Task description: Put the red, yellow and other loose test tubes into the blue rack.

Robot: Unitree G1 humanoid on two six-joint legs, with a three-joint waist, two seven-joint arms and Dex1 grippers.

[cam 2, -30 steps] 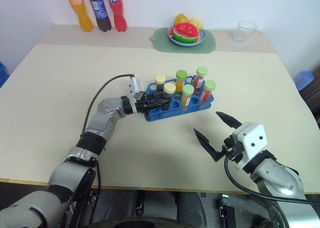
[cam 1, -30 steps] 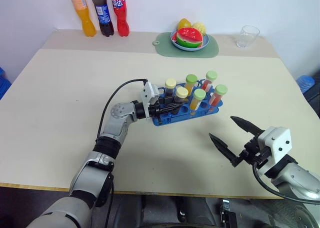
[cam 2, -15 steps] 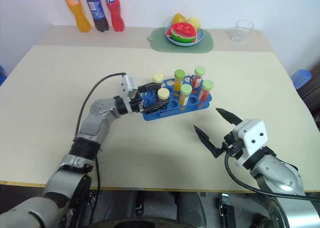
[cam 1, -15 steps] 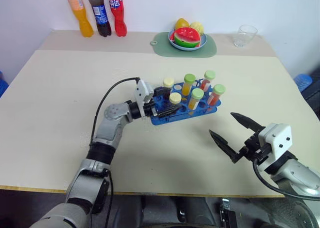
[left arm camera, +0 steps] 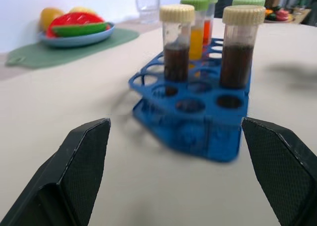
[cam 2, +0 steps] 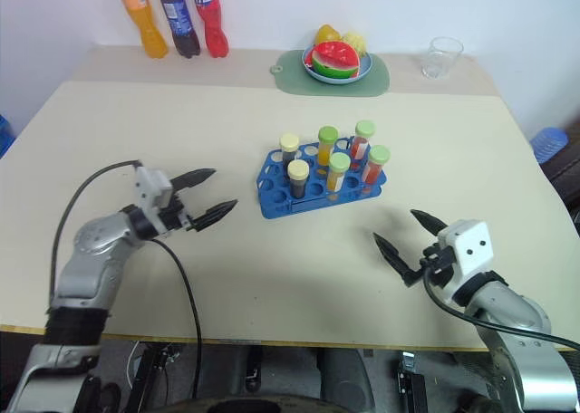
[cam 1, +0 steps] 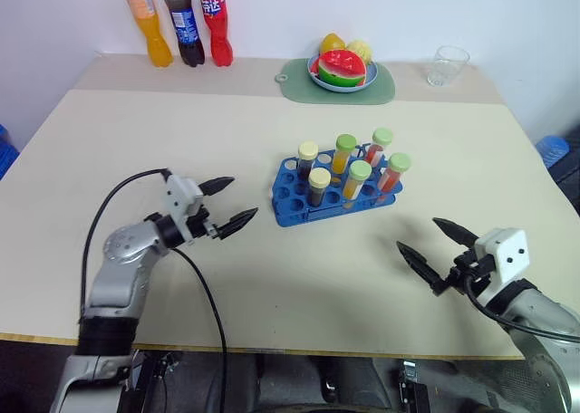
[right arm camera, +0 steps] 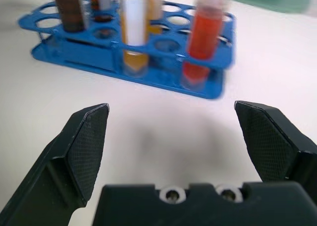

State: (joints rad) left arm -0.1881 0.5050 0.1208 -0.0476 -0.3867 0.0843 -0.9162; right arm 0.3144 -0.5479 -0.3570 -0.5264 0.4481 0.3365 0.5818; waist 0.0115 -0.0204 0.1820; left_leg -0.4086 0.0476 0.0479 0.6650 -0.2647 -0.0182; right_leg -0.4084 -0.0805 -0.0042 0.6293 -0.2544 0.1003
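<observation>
I read both grippers, left (cam 1: 225,204) and right (cam 1: 432,247), spread wide and empty; six tubes (cam 1: 318,187) stand in the rack (cam 1: 288,213).

The left gripper (cam 1: 224,205) has let go and pulled away from the blue rack (cam 1: 335,189): 1 second ago its fingers were closed at the rack's near left end, around a dark brown tube with a pale yellow cap (cam 1: 317,186); now the jaws stand wide apart, empty, well off to the rack's left over bare table. That tube now stands upright in the rack on its own. The right gripper (cam 1: 434,254), jaws spread as before, has drifted slightly outward to the right and sits a little lower
</observation>
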